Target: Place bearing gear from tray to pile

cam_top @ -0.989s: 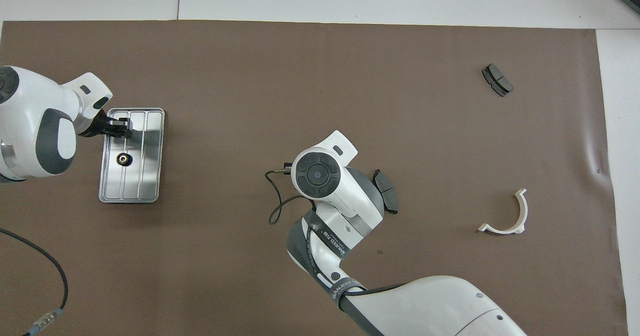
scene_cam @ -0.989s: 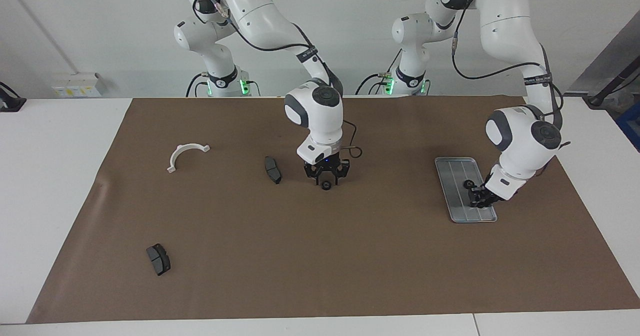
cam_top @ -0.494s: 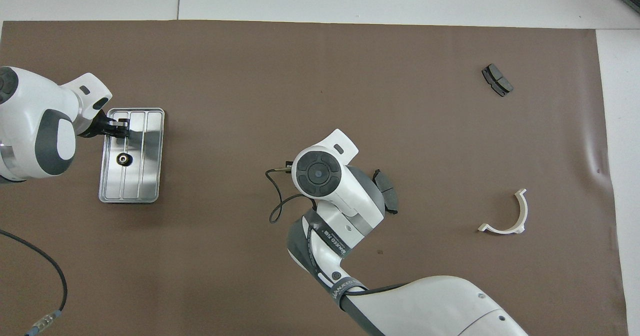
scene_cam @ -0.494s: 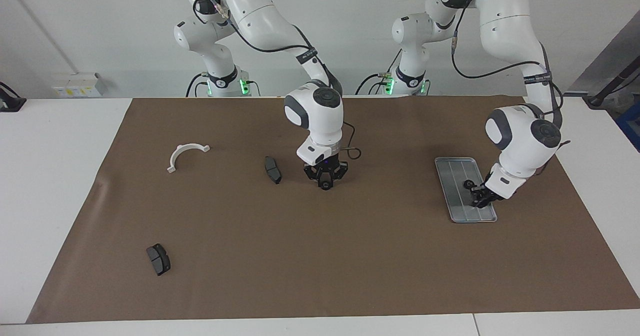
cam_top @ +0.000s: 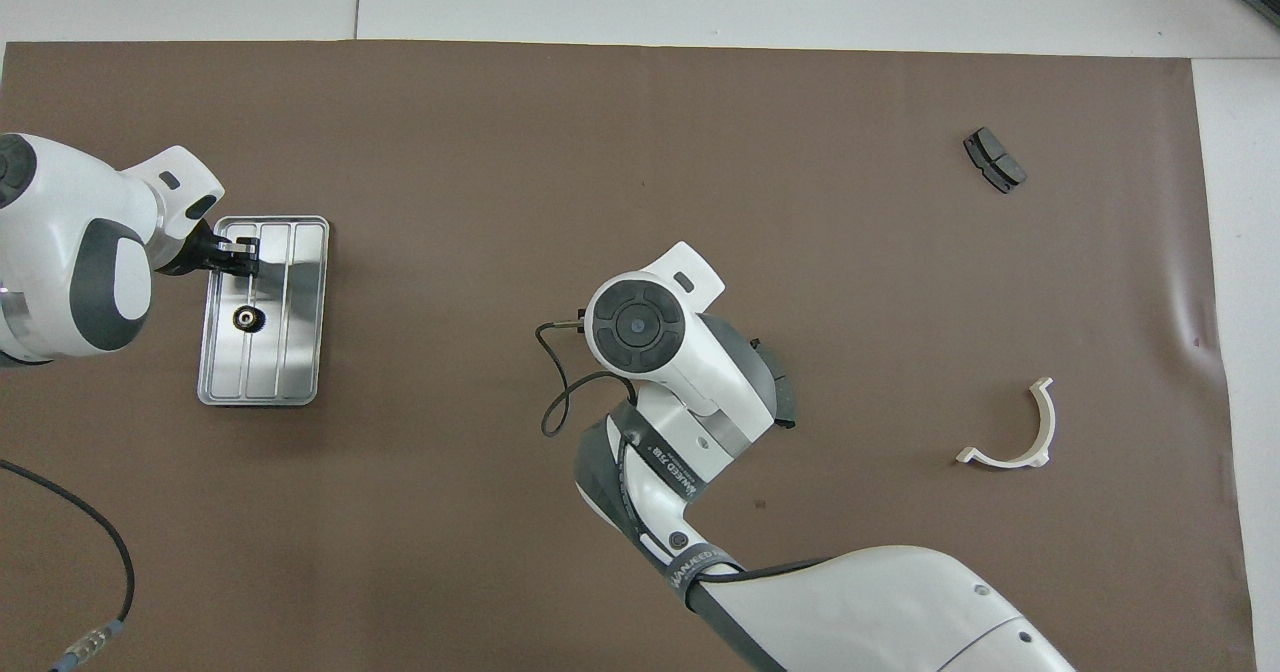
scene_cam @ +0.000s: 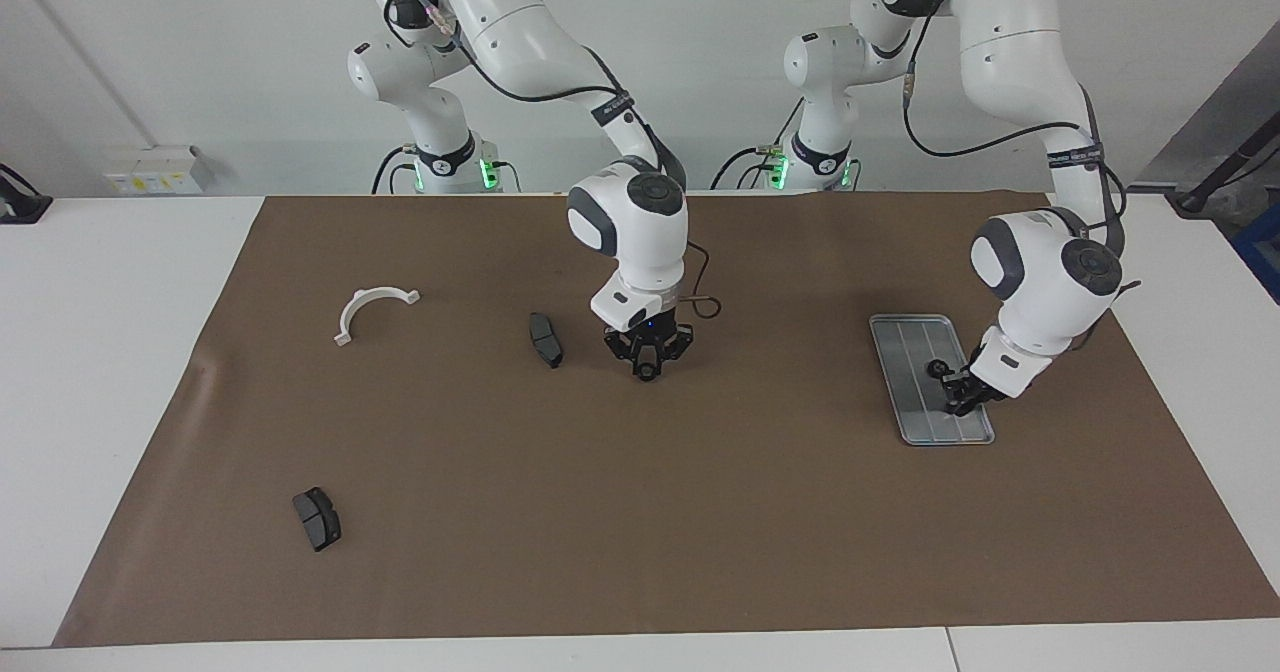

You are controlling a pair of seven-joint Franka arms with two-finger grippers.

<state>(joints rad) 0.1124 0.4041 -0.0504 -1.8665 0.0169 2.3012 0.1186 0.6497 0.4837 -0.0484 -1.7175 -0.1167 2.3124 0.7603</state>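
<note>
gripping small gear [scene_cam: 648, 369], right tool [scene_cam: 648, 372] over mat; left tool [scene_cam: 962, 402] closed over tray [scene_cam: 905, 392].

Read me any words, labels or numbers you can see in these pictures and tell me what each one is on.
Black band on the right arm: white lettering, too blurred to read.
Black band on the left arm: white lettering, too small to read.
Wall box past the right arm's end of the table: yellow markings, unreadable.
Tray, gear, brake pads and bracket: no text visible.
</note>
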